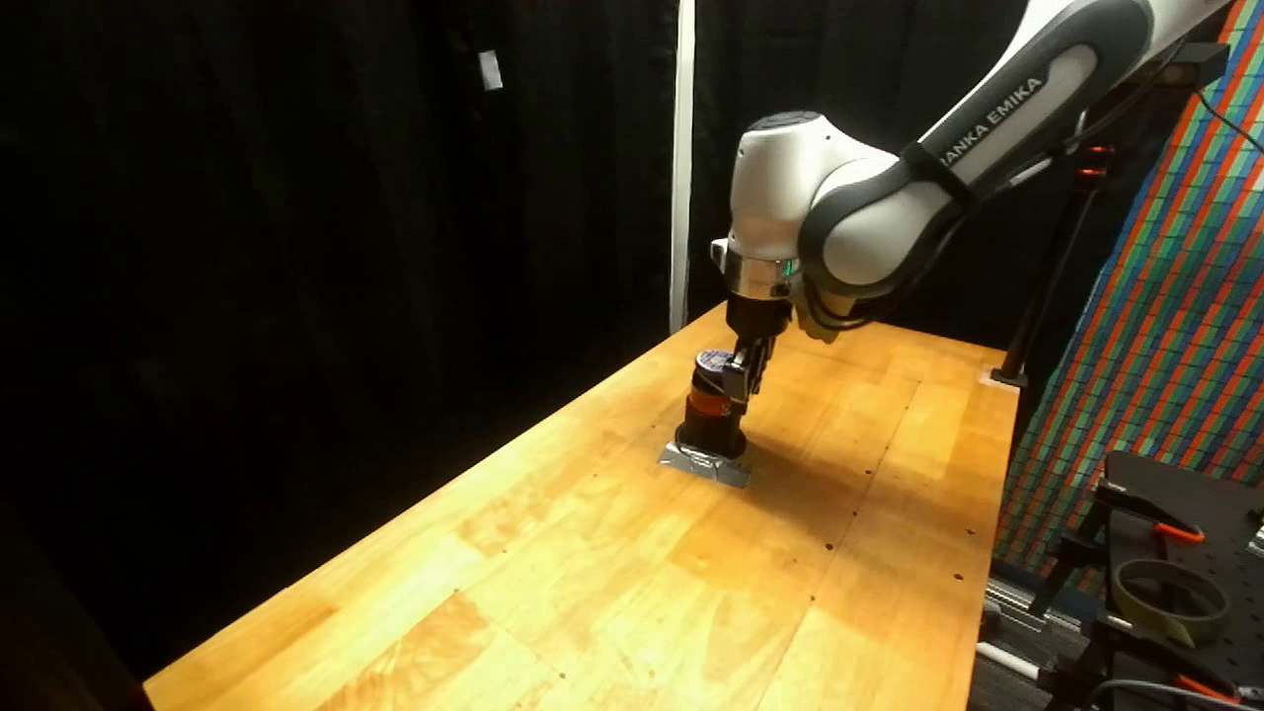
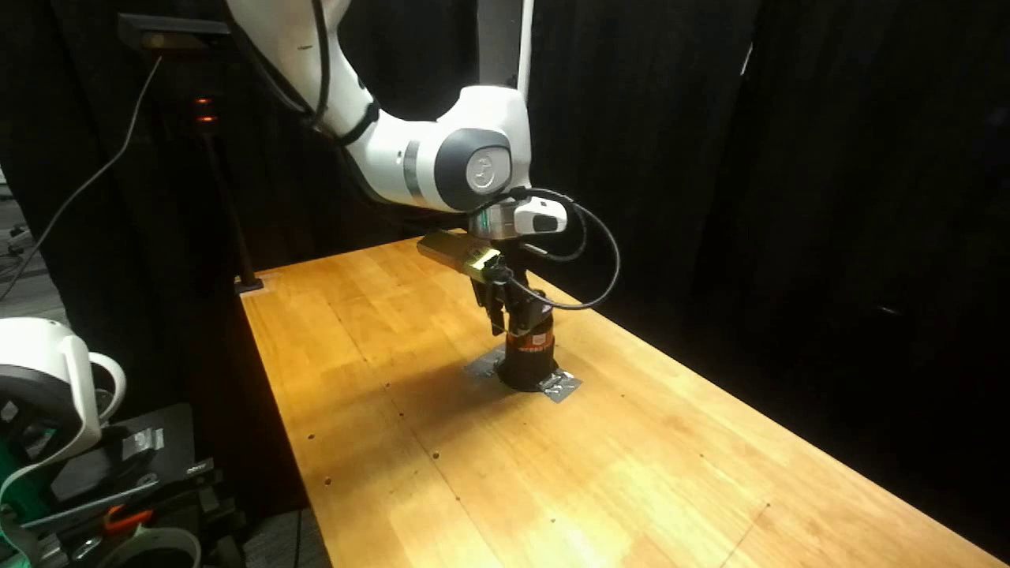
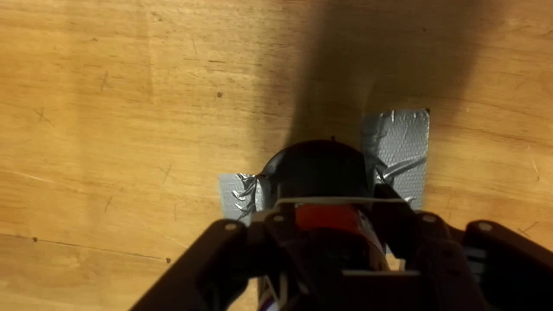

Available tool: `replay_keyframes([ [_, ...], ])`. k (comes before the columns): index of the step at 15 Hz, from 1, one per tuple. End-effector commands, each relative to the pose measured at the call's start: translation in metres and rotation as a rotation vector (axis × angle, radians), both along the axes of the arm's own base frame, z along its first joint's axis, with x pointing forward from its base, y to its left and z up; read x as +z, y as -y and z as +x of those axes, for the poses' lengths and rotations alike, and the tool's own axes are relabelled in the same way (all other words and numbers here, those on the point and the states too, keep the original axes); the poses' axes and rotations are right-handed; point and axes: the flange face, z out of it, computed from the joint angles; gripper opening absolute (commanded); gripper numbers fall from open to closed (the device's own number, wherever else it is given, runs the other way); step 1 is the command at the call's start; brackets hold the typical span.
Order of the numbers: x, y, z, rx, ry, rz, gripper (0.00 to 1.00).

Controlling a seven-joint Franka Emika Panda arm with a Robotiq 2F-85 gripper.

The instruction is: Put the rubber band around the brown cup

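The brown cup (image 1: 709, 427) stands upright on the wooden table, dark with an orange-red stripe; it also shows in an exterior view (image 2: 527, 369) and the wrist view (image 3: 319, 168). Its round printed top (image 1: 715, 360) shows in an exterior view. My gripper (image 3: 335, 205) points down at the cup's upper part, fingers apart on either side of it in the wrist view. It also shows in both exterior views (image 1: 748, 380) (image 2: 517, 315). The pale rubber band (image 3: 341, 200) is stretched between the fingers and crosses the cup near the stripe. I cannot tell whether it loops fully around.
Grey tape (image 1: 706, 464) holds the cup's base to the table (image 1: 592, 553); it also shows in the wrist view (image 3: 399, 151). A black cart (image 1: 1175, 494) with a tape roll (image 1: 1172, 599) stands beside the table. Black curtains hang behind it.
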Motion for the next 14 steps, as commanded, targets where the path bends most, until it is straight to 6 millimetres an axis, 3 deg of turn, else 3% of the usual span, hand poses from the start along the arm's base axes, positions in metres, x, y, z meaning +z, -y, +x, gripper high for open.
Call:
replay_keyframes([
  [1, 0.001, 0.004, -0.056, 0.005, 0.102, -0.01, 0.21],
  [5, -0.003, 0.014, -0.1, 0.02, 0.27, 0.014, 0.1],
  [6, -0.003, 0.017, -0.107, 0.027, 0.31, 0.024, 0.13],
  [10, 0.008, 0.031, -0.109, 0.072, 0.437, 0.007, 0.15],
  [14, 0.023, 0.03, -0.107, 0.12, 0.516, 0.018, 0.15],
])
